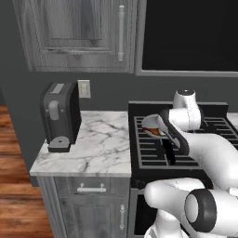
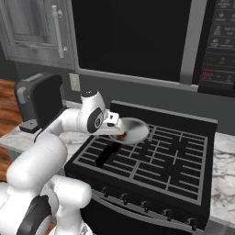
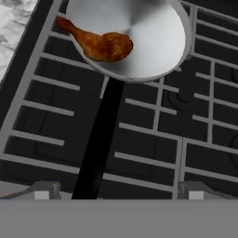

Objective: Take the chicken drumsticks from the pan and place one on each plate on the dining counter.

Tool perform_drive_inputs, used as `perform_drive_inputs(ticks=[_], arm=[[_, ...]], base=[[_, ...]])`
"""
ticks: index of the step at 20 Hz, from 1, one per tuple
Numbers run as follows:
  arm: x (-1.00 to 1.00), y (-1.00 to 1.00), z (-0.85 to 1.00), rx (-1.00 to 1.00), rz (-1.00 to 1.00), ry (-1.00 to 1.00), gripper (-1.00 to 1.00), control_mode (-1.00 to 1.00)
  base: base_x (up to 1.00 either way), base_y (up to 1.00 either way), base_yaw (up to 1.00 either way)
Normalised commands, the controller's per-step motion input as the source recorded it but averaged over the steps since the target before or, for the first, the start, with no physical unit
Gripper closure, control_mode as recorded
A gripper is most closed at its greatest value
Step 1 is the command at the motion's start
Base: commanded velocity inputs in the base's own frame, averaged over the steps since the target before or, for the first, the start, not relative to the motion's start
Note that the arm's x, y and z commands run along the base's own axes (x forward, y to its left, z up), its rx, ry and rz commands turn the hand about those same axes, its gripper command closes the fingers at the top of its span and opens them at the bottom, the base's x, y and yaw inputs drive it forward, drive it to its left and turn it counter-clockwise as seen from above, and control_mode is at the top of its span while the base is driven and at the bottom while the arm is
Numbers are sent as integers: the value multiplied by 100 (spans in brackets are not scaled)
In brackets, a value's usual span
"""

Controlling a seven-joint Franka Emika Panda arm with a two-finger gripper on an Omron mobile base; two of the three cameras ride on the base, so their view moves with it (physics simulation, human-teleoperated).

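A coffee machine stands on the marble counter left of the black stove, under grey wall cabinets. On the stove grates sits the pan, its black handle pointing back toward the robot. One drumstick lies at the pan's left side. The gripper hovers above the handle with its fingers spread wide and holding nothing, the drumstick ahead of it and slightly left.
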Motion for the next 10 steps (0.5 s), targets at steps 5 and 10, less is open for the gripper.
perform_drive_inputs(ticks=[5, 10], arm=[[43, -7, 0, -6, 0, 0, -100, -100], [32, -12, -11, 0, 1, -3, -100, -100]], base=[[0, 0, 0], [0, 0, 0]])
